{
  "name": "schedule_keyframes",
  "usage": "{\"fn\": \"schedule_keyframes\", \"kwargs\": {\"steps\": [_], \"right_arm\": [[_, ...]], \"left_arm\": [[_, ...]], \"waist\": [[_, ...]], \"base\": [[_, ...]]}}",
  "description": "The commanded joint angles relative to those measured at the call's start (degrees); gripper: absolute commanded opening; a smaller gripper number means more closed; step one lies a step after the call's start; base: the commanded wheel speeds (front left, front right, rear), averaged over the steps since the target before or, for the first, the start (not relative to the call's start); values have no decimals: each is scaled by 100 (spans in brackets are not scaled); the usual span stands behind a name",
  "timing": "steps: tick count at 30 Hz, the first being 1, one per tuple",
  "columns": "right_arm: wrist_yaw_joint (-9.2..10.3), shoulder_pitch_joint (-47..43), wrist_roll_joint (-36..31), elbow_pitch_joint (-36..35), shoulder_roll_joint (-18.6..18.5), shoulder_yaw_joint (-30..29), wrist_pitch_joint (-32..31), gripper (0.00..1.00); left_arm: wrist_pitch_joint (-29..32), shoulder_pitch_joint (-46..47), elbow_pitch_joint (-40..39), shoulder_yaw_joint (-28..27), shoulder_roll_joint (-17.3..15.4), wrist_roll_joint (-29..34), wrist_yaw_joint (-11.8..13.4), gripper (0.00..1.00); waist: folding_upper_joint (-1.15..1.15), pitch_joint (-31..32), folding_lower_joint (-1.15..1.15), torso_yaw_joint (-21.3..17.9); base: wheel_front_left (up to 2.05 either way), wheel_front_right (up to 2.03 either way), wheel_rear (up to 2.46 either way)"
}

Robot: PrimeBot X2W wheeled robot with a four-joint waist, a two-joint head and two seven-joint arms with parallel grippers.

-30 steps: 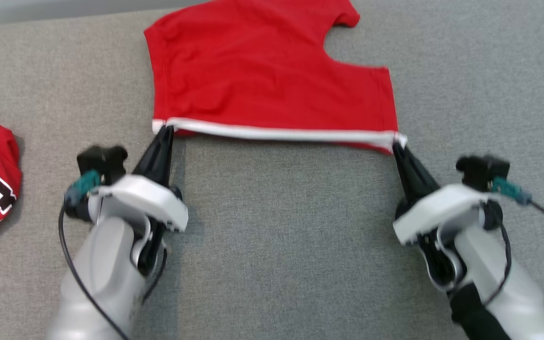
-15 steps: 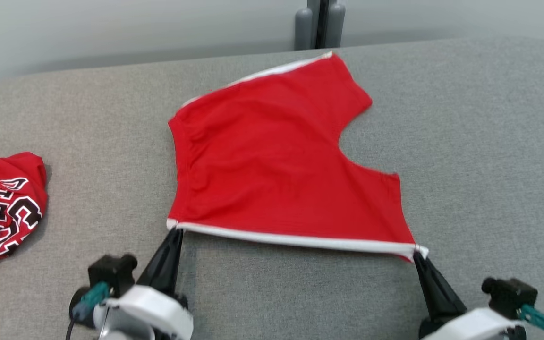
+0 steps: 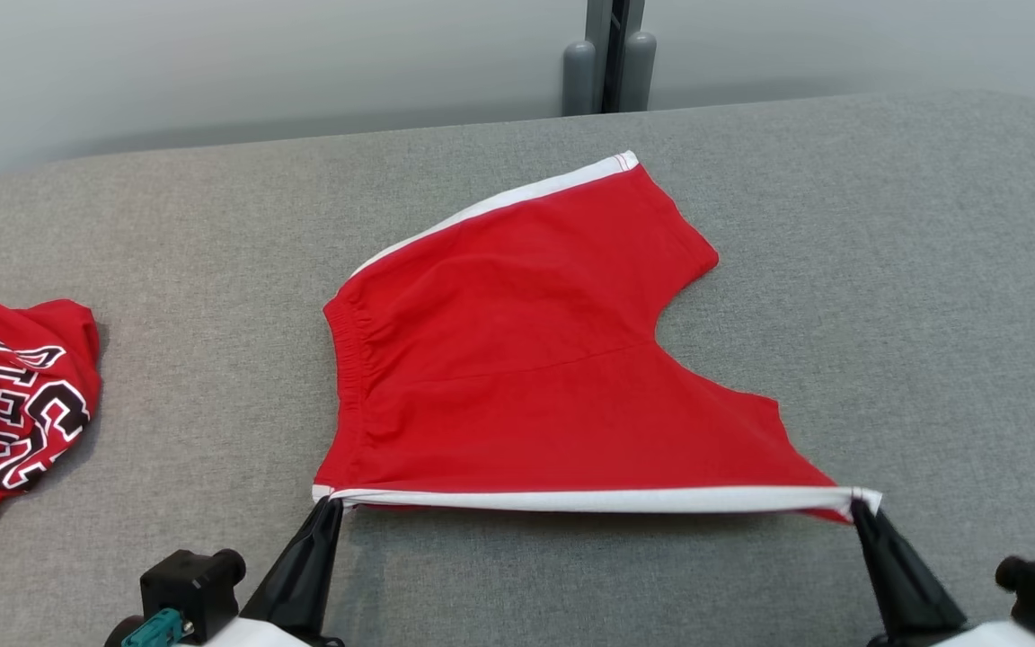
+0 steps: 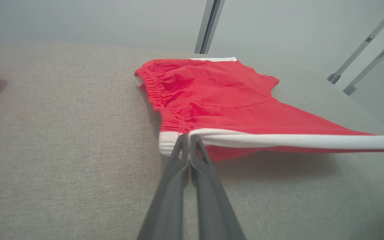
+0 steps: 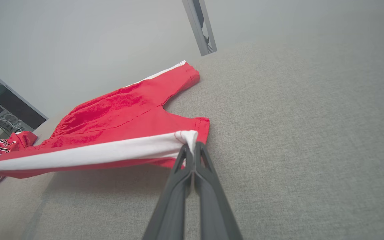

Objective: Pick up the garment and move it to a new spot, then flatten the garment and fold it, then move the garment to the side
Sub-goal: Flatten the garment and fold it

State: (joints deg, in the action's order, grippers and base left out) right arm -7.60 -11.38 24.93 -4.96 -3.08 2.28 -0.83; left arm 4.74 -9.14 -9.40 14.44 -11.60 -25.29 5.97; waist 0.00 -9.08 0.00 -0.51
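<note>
Head-view edges cut off the lettered red cloth (image 3: 5, 395), left pincer (image 3: 331, 506) and right pincer (image 3: 860, 506).

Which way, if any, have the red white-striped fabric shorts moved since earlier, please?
Yes, toward the robot: the shorts' near stripe, formerly level with the printed red jersey's top, now lies lower.

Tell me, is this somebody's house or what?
Probably a robot test room, not a home: red shorts stretched over a big grey cloth-covered table, bare pale walls, and what looks like computer gear nearby.
</note>
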Motion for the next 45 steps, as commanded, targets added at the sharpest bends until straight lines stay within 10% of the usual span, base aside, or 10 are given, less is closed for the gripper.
{"fn": "schedule_keyframes", "kwargs": {"steps": [1,12,24,36,37,38,39,45], "right_arm": [[20,166,-44,-100,-34,-140,-59,0],[24,2523,-213,654,-572,-6,-426,0],[18,6026,95,3558,-1189,636,-115,0],[18,7337,266,5593,-1257,1410,538,0],[17,7386,292,5709,-1247,1463,617,3],[17,7413,315,5794,-1237,1536,717,31],[17,7420,346,5869,-1220,1608,833,100],[13,7167,553,5937,-1199,1946,1449,100]], "left_arm": [[59,-1,-35,-68,-123,97,125,0],[263,1490,217,75,-149,177,-204,0],[-135,4059,2128,404,418,62,-882,0],[-659,5165,3704,631,731,-147,-1132,0],[-703,5195,3803,655,743,-174,-1143,42],[-750,5212,3880,678,755,-201,-1159,100],[-801,5211,3958,697,761,-216,-1175,100],[-1403,4887,4062,624,731,-248,-1088,100]], "waist": [[0,-24,0,-8],[0,-642,0,219],[0,-1879,0,1100],[0,-2242,0,1355],[0,-2239,0,1354],[0,-2230,0,1344],[0,-2208,0,1326],[0,-1964,0,1141]], "base": [[0,0,0],[0,0,0],[0,0,0],[0,0,0],[0,0,0],[0,0,0],[0,0,0],[0,0,0]]}}
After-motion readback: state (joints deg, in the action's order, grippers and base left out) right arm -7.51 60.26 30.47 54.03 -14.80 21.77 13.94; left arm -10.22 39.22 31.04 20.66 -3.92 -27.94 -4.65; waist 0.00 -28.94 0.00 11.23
